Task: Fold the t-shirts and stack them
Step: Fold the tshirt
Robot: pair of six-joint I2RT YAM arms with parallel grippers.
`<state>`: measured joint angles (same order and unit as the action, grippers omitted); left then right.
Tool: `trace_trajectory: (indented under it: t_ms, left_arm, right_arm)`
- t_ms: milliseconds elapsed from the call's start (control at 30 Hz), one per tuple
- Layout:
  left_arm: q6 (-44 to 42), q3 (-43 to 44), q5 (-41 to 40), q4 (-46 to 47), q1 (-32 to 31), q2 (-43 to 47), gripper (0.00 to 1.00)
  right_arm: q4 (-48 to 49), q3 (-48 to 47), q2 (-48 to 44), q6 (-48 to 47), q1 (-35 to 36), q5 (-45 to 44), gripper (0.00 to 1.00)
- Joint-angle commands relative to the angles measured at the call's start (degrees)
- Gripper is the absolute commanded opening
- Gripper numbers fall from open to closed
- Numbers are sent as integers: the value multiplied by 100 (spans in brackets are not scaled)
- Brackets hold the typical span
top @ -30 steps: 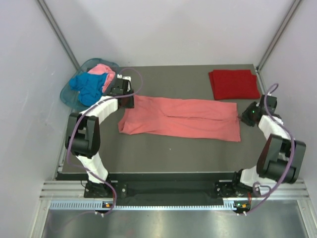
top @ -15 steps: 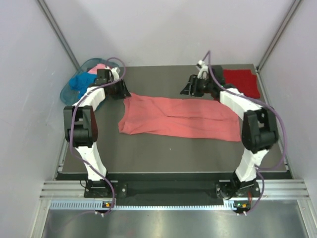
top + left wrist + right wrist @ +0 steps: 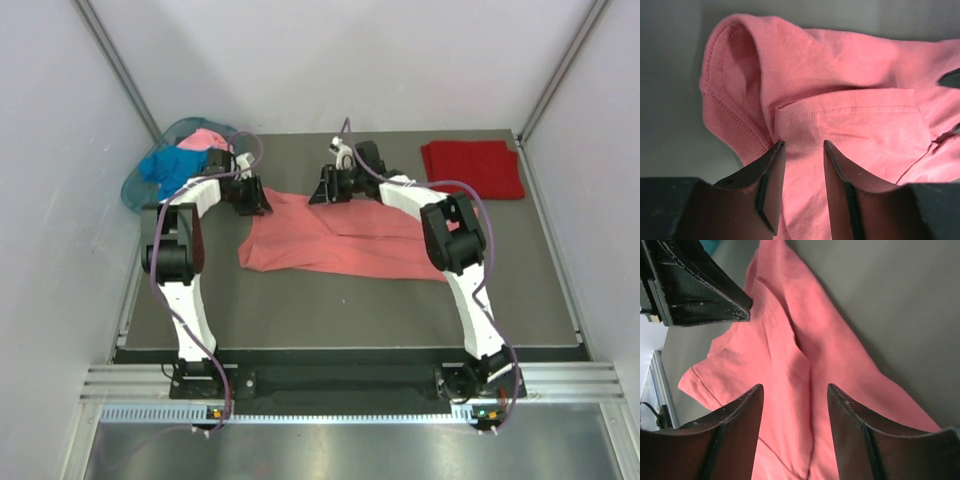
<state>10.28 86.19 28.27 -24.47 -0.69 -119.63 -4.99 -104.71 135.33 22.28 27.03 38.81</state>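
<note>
1. Left gripper: the jaws are set a narrow gap apart. The gap is filled by cloth of the salmon-coral t-shirt. Whether that cloth is pinched or only lies between the tips cannot be told.
2. Just ahead of the left jaws a stitched seam is seen. To their left, a hemmed edge of the same shirt is curled up into a loop.
3. Right gripper: the jaws are parted moderately and nothing is held between them. Salmon cloth is seen below and beyond the tips.
4. Ahead of the right jaws, across a short stretch of shirt, the dark body of the left gripper is seen. Both grippers are placed at the shirt's far edge, near each other but apart.
5. From both jaws the salmon-coral t-shirt is spread back toward the arm bases. It lies on the dark table, with creases along its middle.
6. Well to the right of the right jaws, at the table's far right corner, the dark red t-shirt is noted. It is folded into a neat rectangle, apart from the salmon one.
7. Near the left jaws, to their left at the table's far left corner, a teal basket is noted. The bright blue t-shirt and the light pink t-shirt are bundled inside it, unfolded.
</note>
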Motion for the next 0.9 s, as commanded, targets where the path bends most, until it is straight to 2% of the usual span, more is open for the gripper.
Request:
trace_trajectory:
  t_ms: [0, 100, 200, 233, 333, 367, 433, 467, 567, 667, 867]
  left_arm:
    - [-219, 170, 56, -14, 25, 19, 41]
    - [-281, 161, 117, 3, 25, 19, 40]
    - [-299, 109, 266, 144, 25, 107, 30]
    - [-281, 100, 284, 222, 25, 124, 22]
    - [-237, 91, 381, 354, 25, 177, 4]
    - [-229, 91, 398, 372, 25, 195, 0]
    - [-202, 108, 416, 408, 25, 256, 0]
    - [-193, 117, 442, 460, 25, 274, 0]
    - [-150, 161, 504, 566, -28, 370, 0]
    - [-123, 196, 442, 680, -72, 458, 0]
    - [35, 267, 495, 1128, -116, 520, 0]
  right_arm:
    - [174, -506, 291, -31, 215, 180, 55]
    - [236, -524, 441, 30, 303, 206, 56]
    - [306, -542, 512, 65, 347, 250, 55]
    - [332, -542, 530, 83, 347, 259, 55]
    - [455, -542, 521, 153, 356, 285, 48]
    - [455, -533, 495, 171, 356, 277, 36]
    - [674, -393, 355, 232, 347, 206, 24]
    - [780, -306, 276, 267, 347, 180, 15]
    - [1123, 64, -41, 382, 347, 101, 4]
    - [1255, 380, -348, 444, 347, -57, 0]
    - [1571, 1074, -937, 531, 303, -505, 0]
